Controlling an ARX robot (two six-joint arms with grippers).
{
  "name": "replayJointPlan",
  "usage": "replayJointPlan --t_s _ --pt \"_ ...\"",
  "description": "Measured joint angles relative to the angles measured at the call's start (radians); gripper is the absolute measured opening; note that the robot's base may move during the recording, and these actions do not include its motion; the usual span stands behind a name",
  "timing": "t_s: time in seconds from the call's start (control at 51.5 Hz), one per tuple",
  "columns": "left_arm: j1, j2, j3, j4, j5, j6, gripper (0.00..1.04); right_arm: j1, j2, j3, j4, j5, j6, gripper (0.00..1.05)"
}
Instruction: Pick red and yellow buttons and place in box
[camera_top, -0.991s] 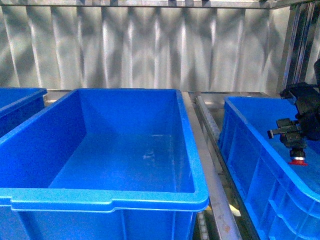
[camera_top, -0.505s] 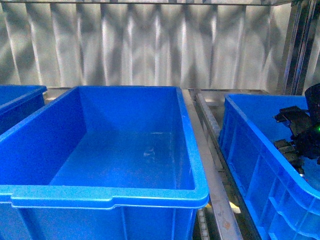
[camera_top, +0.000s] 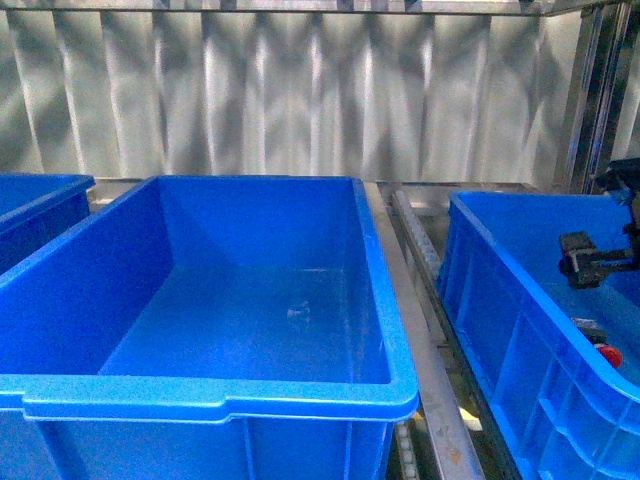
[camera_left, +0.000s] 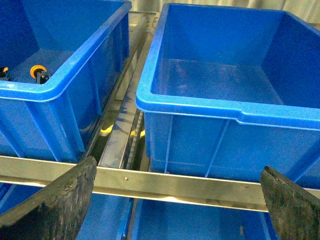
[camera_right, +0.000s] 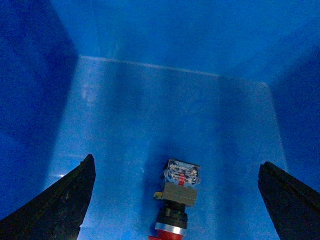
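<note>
A red button (camera_right: 178, 192) lies on its side on the floor of the right-hand blue box (camera_right: 150, 115), red cap toward the wrist camera. My right gripper (camera_right: 176, 162) hangs open above it, fingers apart on either side, touching nothing. In the front view the same red button (camera_top: 608, 354) shows low inside the right box (camera_top: 500, 330), with the right gripper (camera_top: 598, 262) above it. A yellow button (camera_left: 37, 71) sits in a corner of the left box (camera_left: 85, 55). My left gripper (camera_left: 178, 165) is open and empty, in front of the boxes.
A large middle blue box (camera_top: 220, 398) stands empty between the other two; the left wrist view shows its near rim (camera_left: 200, 107). A metal rail (camera_left: 190, 182) runs along the front under the boxes. Roller tracks lie between the boxes, and a corrugated metal wall stands behind.
One second ago my right gripper held the red button over the right box. It dipped into the box, let go and rose; the button now lies on the box floor.
</note>
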Motion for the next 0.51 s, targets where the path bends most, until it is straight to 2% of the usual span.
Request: replayJointPlan --t_s 0.155,0.505 --pt "0.0 0.0 0.0 0.0 0.0 0.0 0.97 -0.04 -0.182 -0.184 0.101 -0.101 0.085 0.98" --pt "0.0 0.0 0.0 0.0 0.0 0.0 0.97 -0.147 -0.539 -0.532 0.2 -0.314 0.181 0.98"
